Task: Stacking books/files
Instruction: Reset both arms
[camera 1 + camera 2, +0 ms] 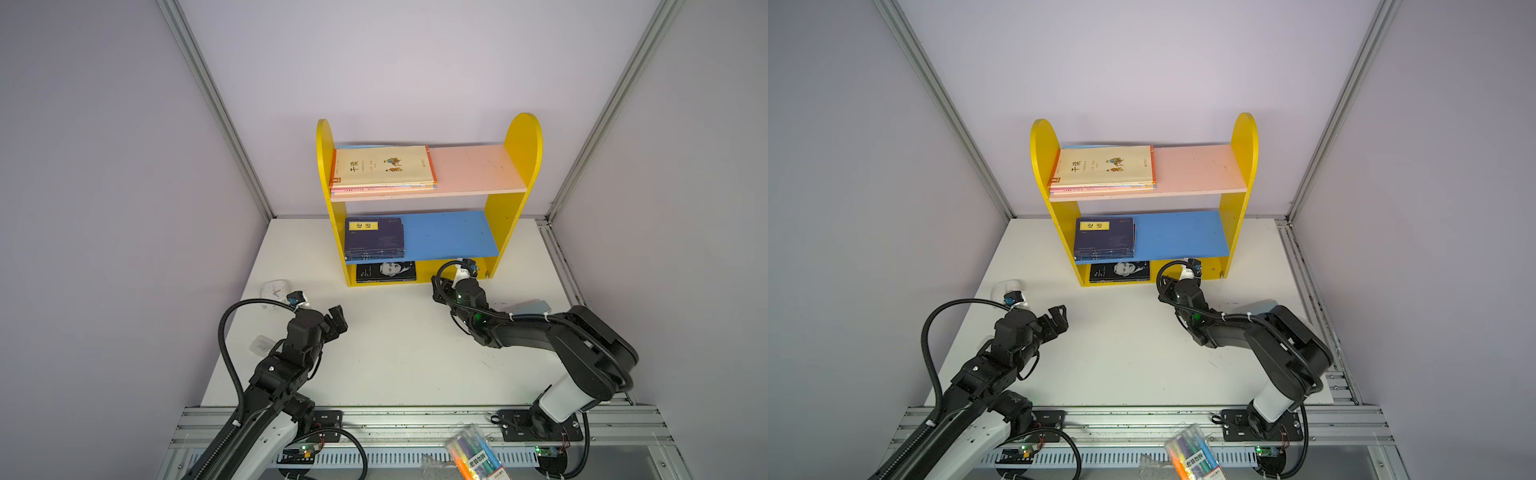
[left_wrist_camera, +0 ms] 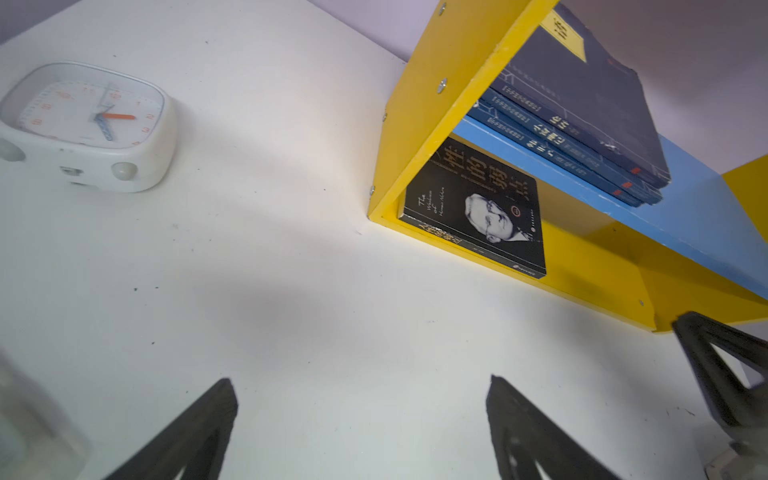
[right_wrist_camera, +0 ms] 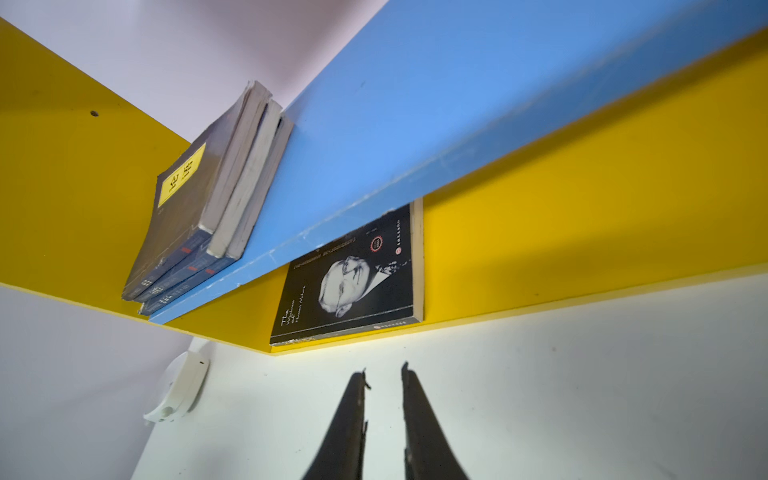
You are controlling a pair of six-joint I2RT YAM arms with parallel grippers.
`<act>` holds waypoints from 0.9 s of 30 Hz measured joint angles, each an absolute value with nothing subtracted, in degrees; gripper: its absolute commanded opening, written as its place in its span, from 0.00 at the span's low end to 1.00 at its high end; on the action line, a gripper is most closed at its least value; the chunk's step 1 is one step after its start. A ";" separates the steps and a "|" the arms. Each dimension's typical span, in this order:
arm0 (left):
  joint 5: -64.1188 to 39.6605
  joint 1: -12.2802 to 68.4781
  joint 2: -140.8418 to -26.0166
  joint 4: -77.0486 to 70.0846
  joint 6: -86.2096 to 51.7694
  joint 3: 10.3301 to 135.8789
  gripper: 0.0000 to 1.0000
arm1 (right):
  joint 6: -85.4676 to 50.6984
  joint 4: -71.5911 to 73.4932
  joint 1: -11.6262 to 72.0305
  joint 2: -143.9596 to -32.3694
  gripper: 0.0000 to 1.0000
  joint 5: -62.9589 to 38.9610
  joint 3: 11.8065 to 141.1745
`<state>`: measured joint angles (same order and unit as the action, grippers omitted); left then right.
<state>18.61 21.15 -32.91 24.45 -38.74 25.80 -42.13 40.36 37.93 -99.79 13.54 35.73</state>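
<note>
A cream-covered stack of books (image 1: pixel 382 166) (image 1: pixel 1104 166) lies flat on the pink top board. Three navy books with a yellow label (image 1: pixel 374 237) (image 2: pixel 582 116) (image 3: pixel 199 208) are stacked on the blue middle board. One black book with a portrait (image 1: pixel 386 271) (image 2: pixel 478 208) (image 3: pixel 353 278) lies on the bottom level. My right gripper (image 1: pixel 440 289) (image 3: pixel 384 372) hovers low over the table just in front of that black book, its jaws a narrow gap apart and holding nothing. My left gripper (image 1: pixel 337 320) (image 2: pixel 361 384) stands wide open and empty over the table's left part.
The yellow shelf unit (image 1: pixel 523 137) stands at the back of the white table. A white clock (image 1: pixel 274 289) (image 2: pixel 87 124) lies at the left edge. A light-blue block (image 1: pixel 532 307) sits behind the right arm. A marker pack (image 1: pixel 478 457) rests on the front rail.
</note>
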 measured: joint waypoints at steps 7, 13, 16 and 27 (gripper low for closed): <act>18.48 14.09 -38.52 25.98 -35.27 27.31 0.97 | -33.78 23.38 35.75 -87.18 0.50 17.74 35.03; 21.58 9.39 -44.01 22.44 -31.66 26.76 0.97 | -28.42 8.10 27.97 -72.88 0.80 21.08 34.96; 21.76 7.05 -47.37 19.97 -29.85 26.76 0.97 | -24.80 0.99 22.44 -66.24 0.93 22.94 35.05; 22.20 5.93 -57.39 5.56 -21.17 28.34 0.97 | -11.53 3.44 6.48 -70.37 0.98 21.80 28.80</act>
<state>22.20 5.93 -57.39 5.56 -21.17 28.34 -11.53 3.44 6.48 -70.37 21.80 28.80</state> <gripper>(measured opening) 0.974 0.977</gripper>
